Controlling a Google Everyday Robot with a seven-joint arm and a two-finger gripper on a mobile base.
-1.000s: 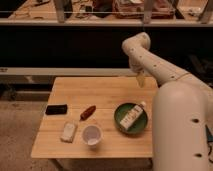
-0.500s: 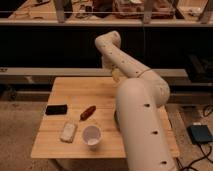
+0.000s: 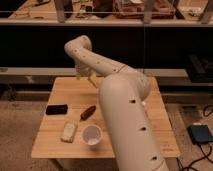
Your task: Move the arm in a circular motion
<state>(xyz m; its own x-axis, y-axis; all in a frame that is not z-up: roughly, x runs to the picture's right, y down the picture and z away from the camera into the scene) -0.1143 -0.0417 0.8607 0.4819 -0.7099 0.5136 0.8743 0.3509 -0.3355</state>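
The arm [image 3: 125,115] is a thick cream-white tube with small dark dots. It rises from the lower right, bends at a rounded joint [image 3: 78,48] over the back of the wooden table [image 3: 64,90], and turns down. Its pale gripper [image 3: 86,76] hangs just above the table's far edge, left of centre, with nothing seen in it. The arm's big lower segment hides the table's middle and right part.
On the table's left half lie a black flat object [image 3: 56,109], a reddish-brown oblong item [image 3: 88,112], a white packet [image 3: 69,131] and a white cup [image 3: 92,135]. Dark shelving [image 3: 45,40] runs behind the table. A dark box [image 3: 201,134] sits on the floor at right.
The arm has swung leftward across the table, its upper joint and gripper going from back right to back left. Its lower segment now covers the green plate seen earlier.
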